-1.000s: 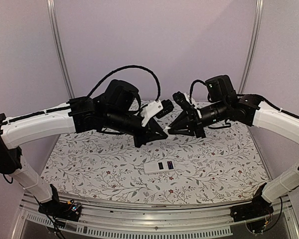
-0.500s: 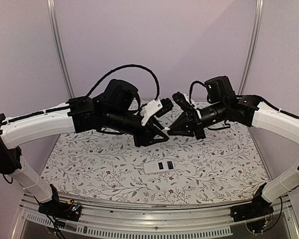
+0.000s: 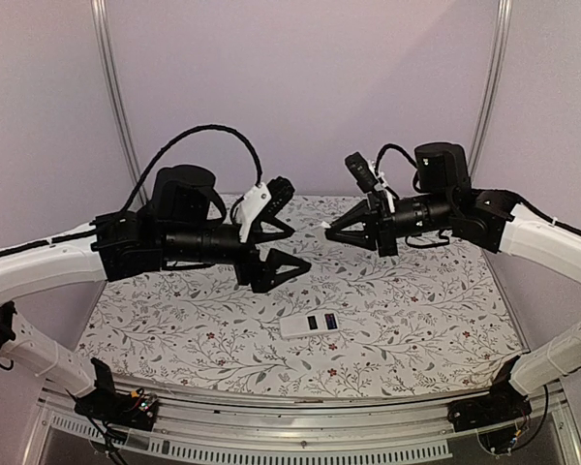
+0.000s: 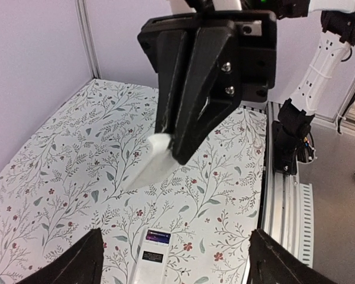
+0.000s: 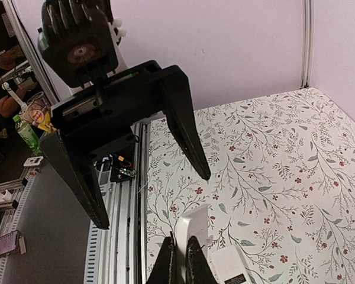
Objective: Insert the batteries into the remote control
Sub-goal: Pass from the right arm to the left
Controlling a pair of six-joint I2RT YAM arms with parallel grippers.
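White and flat, the remote control [image 3: 311,325] lies on the floral bench [image 3: 174,329], near the front edge and roughly midway between the two arm bases. A dark patch shows on its upper face. Both tools are raised clear of the bench, above and behind the remote control, with their tips facing each other and apart.

The left tool [image 3: 300,248] has its fingers spread wide with nothing between them. The right tool [image 3: 330,231] has its fingers pressed together on a thin white piece [image 4: 149,165], which sticks out past the fingertips toward the left tool. The piece is blurred in both wrist views. It may be a cover plate, though this cannot be confirmed.

In the left wrist view the remote control shows on the bench below the clamped piece, touched by neither tool.
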